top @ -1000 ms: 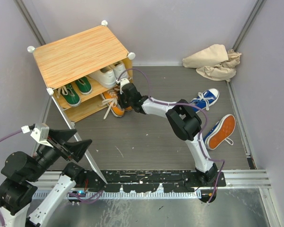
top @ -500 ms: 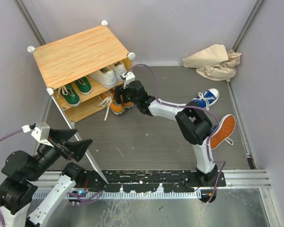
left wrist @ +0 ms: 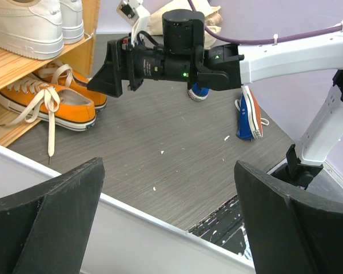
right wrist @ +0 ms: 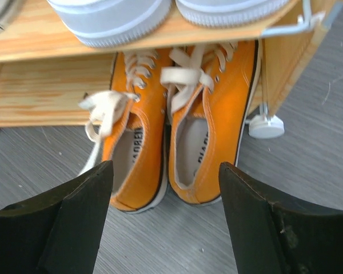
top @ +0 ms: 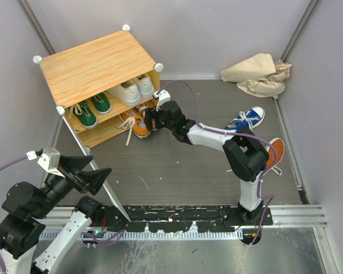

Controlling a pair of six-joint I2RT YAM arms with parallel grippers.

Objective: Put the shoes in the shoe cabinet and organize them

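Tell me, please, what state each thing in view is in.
Shoe cabinet door, open.
White pair, on upper shelf.
Green pair, on upper shelf.
Orange pair, lower shelf, heels out.
Blue shoe, upright on floor.
Other blue shoe, on its side.
Left end effector, open, empty.
Right end effector, open, empty.

This is a robotics lab test cell, not a lived-in room. Plain pale walls (top: 217,34) close in a grey wood-grain desk (top: 177,165) on three sides, with bare metal posts (top: 299,29) in the far corners. The left arm (top: 23,205) and right arm (top: 248,162) are bolted to a scuffed metal rail (top: 297,216) along the near edge. A purple cable (left wrist: 274,40) is zip-tied along the right arm. The shoe cabinet (top: 94,63) stands directly on the desk.
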